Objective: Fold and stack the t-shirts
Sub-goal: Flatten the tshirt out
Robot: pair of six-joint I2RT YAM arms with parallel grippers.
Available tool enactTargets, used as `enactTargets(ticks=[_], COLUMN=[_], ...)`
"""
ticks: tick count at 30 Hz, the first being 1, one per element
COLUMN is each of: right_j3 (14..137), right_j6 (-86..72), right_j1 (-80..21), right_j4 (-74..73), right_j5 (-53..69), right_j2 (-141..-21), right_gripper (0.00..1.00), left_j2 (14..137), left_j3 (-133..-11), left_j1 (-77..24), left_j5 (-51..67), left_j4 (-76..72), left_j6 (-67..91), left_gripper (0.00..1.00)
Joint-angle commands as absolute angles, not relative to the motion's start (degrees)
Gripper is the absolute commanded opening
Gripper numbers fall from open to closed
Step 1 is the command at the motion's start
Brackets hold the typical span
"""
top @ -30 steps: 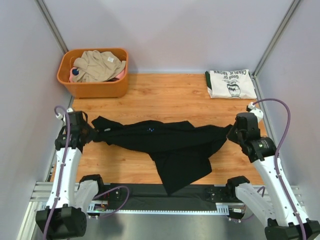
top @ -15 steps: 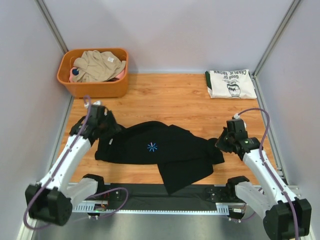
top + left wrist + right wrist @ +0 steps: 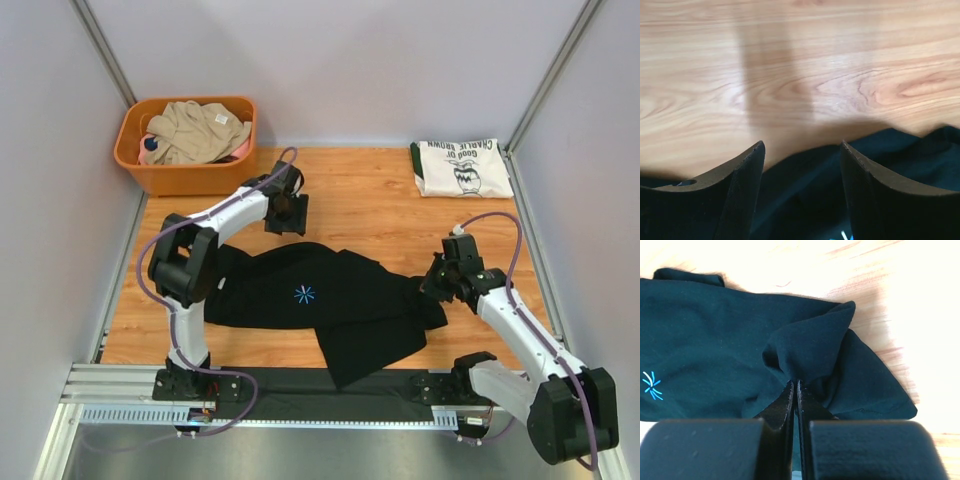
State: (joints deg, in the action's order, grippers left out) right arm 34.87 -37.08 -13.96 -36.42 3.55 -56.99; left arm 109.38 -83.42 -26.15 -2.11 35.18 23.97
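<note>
The black t-shirt point(image 3: 330, 305) lies rumpled across the middle of the table, its blue starburst point(image 3: 304, 293) facing up. My left gripper point(image 3: 287, 222) hovers open at the shirt's far edge; the left wrist view shows its fingers point(image 3: 747, 185) apart, nothing between them, black cloth point(image 3: 805, 195) below. My right gripper point(image 3: 430, 285) is shut on a bunched fold at the shirt's right end; in the right wrist view the cloth point(image 3: 805, 347) gathers into the closed right gripper point(image 3: 794, 383). The white t-shirt point(image 3: 458, 167) with green trim lies folded at the back right.
An orange basket point(image 3: 187, 178) holding beige and pink clothes stands at the back left corner. Grey walls close in the table on three sides. A black strip and metal rail point(image 3: 300, 405) run along the near edge; the shirt's lower flap reaches onto the strip.
My left gripper opened, let go of the shirt's left end and swung to the far middle. The stretched shirt dropped onto the table. My right gripper moved inward, still holding.
</note>
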Motion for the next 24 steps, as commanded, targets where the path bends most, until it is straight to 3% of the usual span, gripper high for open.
enactTargets(ticks=[1, 6, 12, 24], right_j3=[37.1, 37.2, 36.7, 36.1], right_j6=[-35.5, -34.8, -34.5, -34.3], right_j1=[-14.1, -14.2, -14.1, -14.1], right_j4=[-33.9, -33.6, -32.5, -31.0], right_j5=[4.0, 2.8, 3.0, 4.0], right_j2=[-57.7, -59.1, -60.7, -62.0], right_gripper=[0.00, 0.00, 0.00, 0.00], left_j2=[112.9, 116.3, 112.7, 110.9], left_j3=[-87.5, -87.5, -81.7, -81.7], left_j1=[-28.4, -31.1, -32.1, -33.8], left_j5=[1.8, 3.2, 4.0, 6.2], left_j4=[35.5, 34.6, 30.1, 27.2], left_j6=[19.7, 18.6, 20.0, 16.3], left_gripper=[0.69, 0.68, 0.68, 0.68])
